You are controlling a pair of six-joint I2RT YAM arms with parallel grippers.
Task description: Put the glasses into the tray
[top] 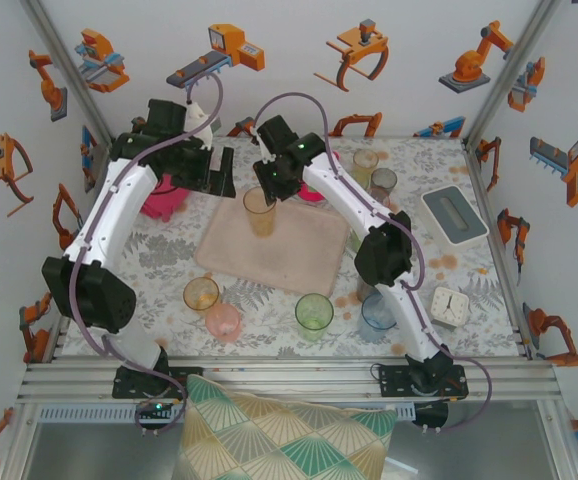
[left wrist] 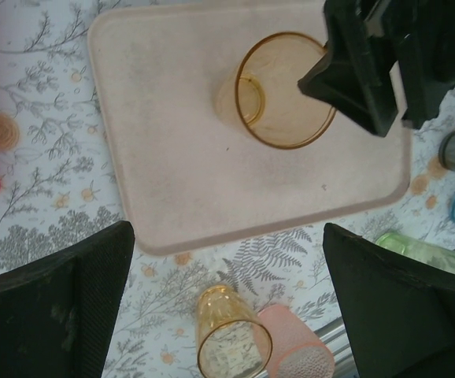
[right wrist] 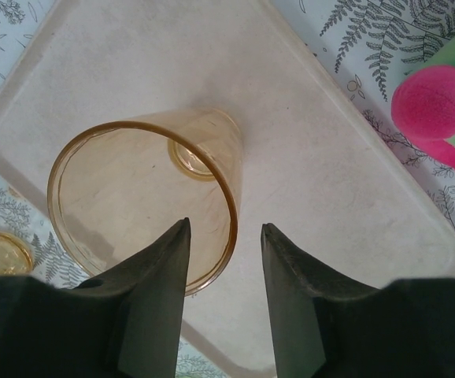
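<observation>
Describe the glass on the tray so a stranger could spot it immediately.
Find the large beige-pink tray in the middle of the floral table. One amber glass stands upright near its far edge, below the right end effector. It alone is on the tray; the other glasses stand off it.

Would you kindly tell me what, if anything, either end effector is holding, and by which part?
Nothing seems held: the right end effector stands parted astride the rim of the amber glass; the left end effector is open, empty.
</observation>
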